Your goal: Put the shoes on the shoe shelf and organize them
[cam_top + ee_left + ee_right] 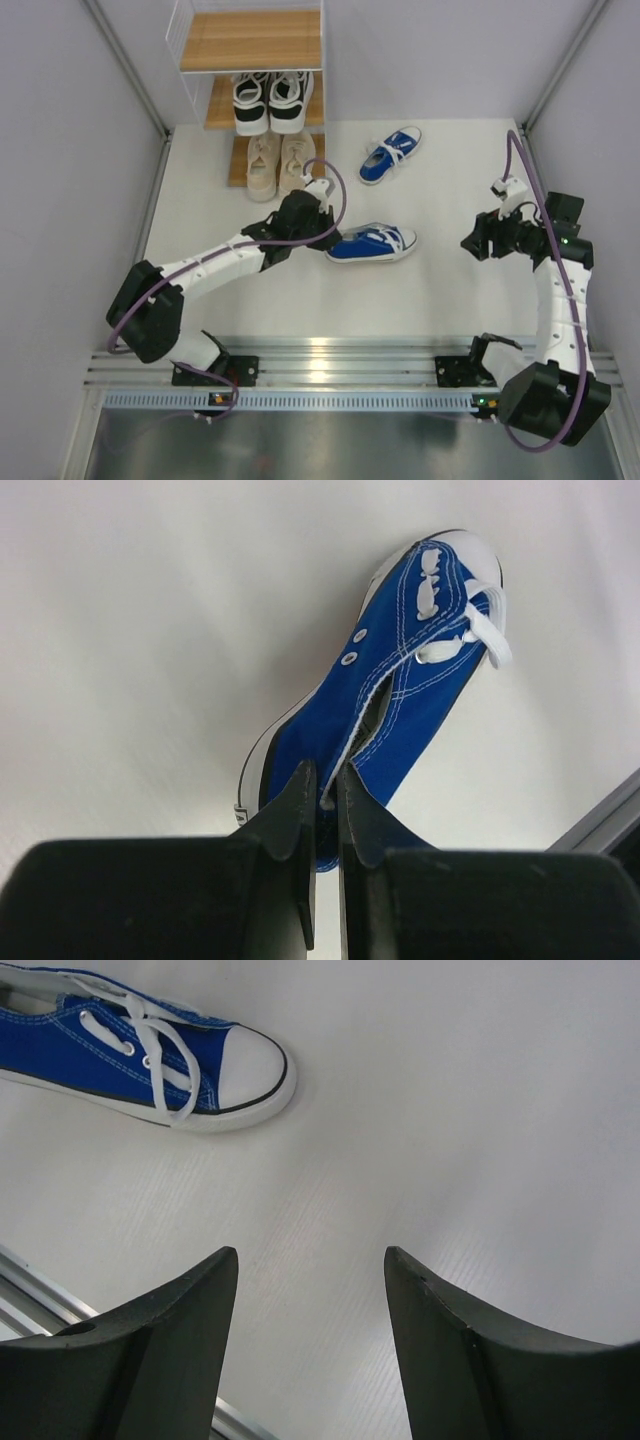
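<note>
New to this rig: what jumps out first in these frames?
The left claw pinches the collar of the near blue sneaker on the table; the far blue sneaker lies loose behind it. On the shoe shelf, back left, the black-and-white pair and beige pair sit on the lower tiers. The right claw hangs open at right.

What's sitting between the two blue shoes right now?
Nothing; only bare white table separates the far blue shoe from the near blue shoe, clearest in the top view.
</note>
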